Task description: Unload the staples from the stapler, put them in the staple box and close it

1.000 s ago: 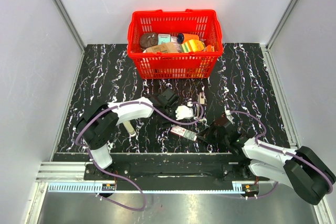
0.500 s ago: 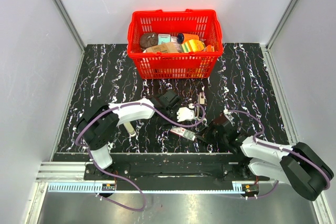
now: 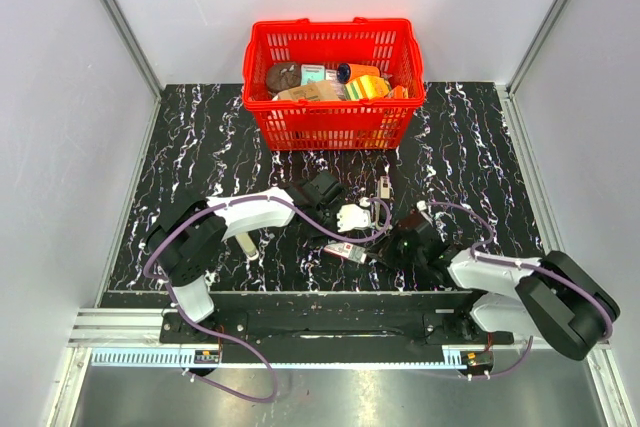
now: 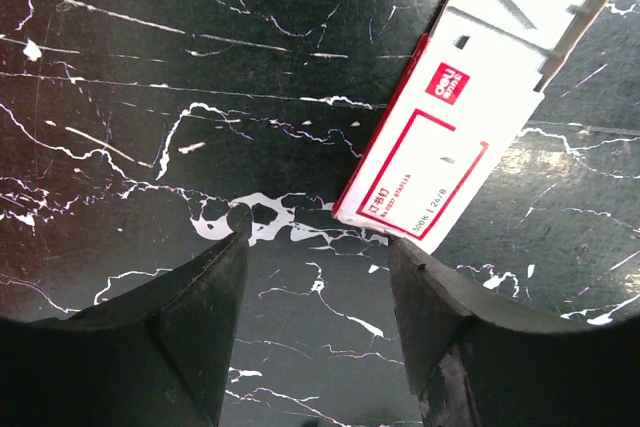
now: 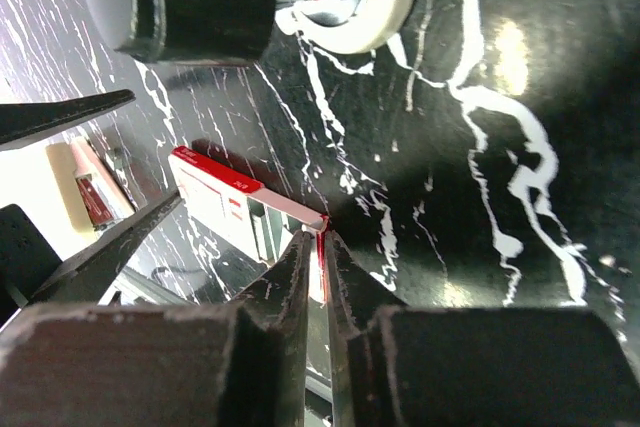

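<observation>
Grip of the right claw point(image 5: 318, 239) was shut on the staple box point(image 5: 222, 203) corner, lower centre, perhaps to drag it; left claw point(image 4: 318, 247) gaped empty beside; stapler point(image 3: 245, 244) lay apart

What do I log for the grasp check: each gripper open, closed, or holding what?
Left gripper: open, empty.
Right gripper: closed on the thin red edge of the staple box.

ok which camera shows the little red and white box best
Left wrist: the box fills the upper right, its white face and red-framed label sharp. Right wrist shows it slanted and partly shadowed, the right gripper pinching its red edge. Top view shows only a small sliver.
</observation>
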Motion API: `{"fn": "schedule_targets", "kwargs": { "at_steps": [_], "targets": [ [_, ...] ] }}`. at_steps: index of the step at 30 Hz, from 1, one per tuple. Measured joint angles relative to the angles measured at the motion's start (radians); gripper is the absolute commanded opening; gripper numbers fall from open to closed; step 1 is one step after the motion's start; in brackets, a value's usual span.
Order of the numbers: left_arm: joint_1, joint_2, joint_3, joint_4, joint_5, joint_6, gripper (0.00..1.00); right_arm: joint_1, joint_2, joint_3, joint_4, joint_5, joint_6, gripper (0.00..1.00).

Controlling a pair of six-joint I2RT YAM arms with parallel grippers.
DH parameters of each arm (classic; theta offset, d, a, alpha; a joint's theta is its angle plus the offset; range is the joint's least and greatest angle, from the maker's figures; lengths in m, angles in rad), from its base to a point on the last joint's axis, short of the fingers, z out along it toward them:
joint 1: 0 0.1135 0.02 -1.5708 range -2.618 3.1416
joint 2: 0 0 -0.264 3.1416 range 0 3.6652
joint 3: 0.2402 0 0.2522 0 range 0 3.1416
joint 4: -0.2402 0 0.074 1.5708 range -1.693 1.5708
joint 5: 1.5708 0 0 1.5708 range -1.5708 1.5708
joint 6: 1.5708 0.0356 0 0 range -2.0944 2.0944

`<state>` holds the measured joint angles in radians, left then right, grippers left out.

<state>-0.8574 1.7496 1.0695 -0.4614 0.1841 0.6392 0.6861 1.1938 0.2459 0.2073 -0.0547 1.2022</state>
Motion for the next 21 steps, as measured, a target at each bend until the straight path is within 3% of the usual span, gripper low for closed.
{"fn": "schedule_targets", "kwargs": {
  "at_steps": [21],
  "targets": [
    [-0.003,-0.004,-0.016,0.011,-0.015,0.000,0.61,0.000,0.245,0.127,0.142,-0.099,-0.072,0.23]
  ]
}}
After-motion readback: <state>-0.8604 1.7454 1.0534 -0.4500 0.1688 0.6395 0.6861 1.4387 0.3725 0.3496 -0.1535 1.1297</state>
